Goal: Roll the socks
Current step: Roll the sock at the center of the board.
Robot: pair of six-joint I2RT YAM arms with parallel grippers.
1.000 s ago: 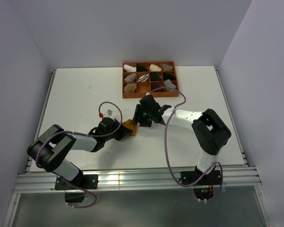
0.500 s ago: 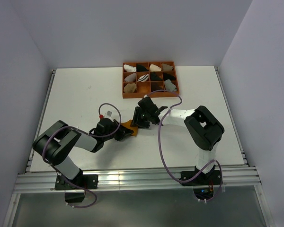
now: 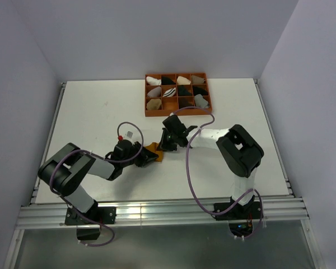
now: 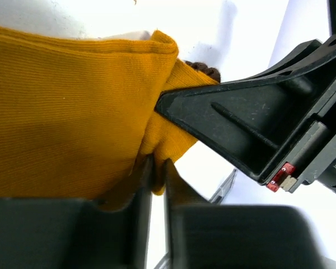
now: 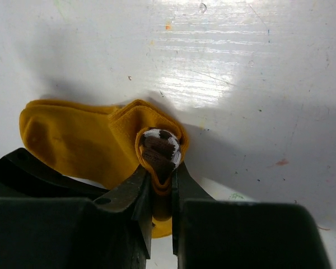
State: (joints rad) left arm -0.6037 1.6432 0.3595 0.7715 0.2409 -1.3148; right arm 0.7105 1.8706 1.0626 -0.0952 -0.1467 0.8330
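the right gripper (image 5: pixel 160 178) is pinched narrow on a fold of the yellow sock (image 5: pixel 73 140), just below its striped cuff (image 5: pixel 159 147). the left gripper (image 4: pixel 158 175) is nearly closed, with sock fabric caught between its jaws. the sock lies mid-table (image 3: pixel 89 112), between both arms.

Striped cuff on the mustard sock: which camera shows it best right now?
Right wrist. The striped cuff faces the lens, wrapped in the mustard sock, just above the right gripper pinching it. Left wrist shows only a brown sliver behind the yellow fabric. Top external shows only a small orange patch, no cuff.
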